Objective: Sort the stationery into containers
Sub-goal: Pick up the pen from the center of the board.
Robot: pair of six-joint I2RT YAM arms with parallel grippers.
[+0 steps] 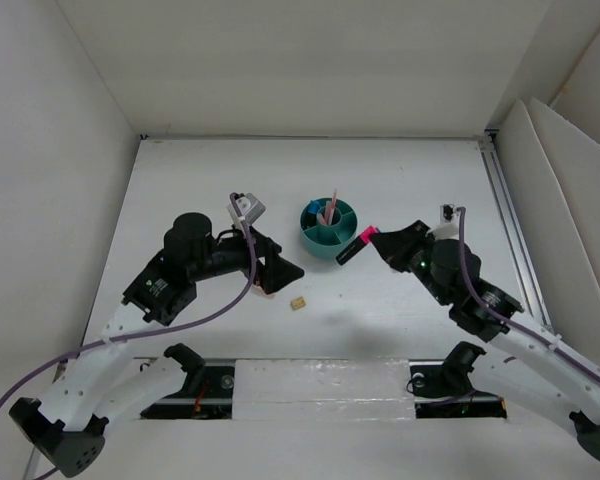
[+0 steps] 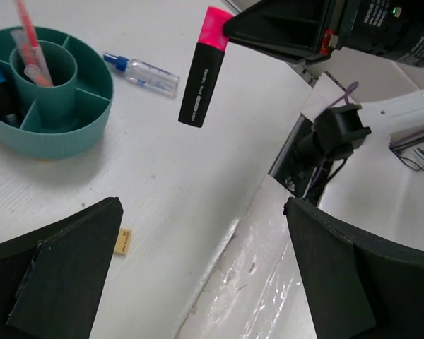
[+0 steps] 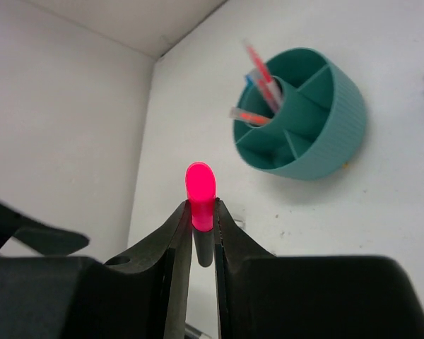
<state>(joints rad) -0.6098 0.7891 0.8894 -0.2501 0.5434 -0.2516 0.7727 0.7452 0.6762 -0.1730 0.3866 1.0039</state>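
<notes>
Right pincer (image 3: 201, 224) is clamped on the black marker (image 3: 200, 191) up near its pink end. It's holding it in the air just right of the teal organizer (image 1: 323, 250), around the middle of the top view. Left pincer (image 2: 205, 282) is spread wide apart, left of center. A few pink-orange pens (image 2: 30, 35) stand in the organizer's middle cup. The tiny tan block (image 1: 298, 303) sits on the tabletop (image 1: 400, 170) below the organizer, and the small clear bottle (image 2: 143, 73) lies near the organizer, in the upper part of the left wrist view.

Your right pincer (image 1: 373, 238) holds a pink-ended marker (image 1: 352, 248) just beside the teal organizer (image 1: 329, 240); a tan block (image 1: 298, 303) lies nearer you.
</notes>
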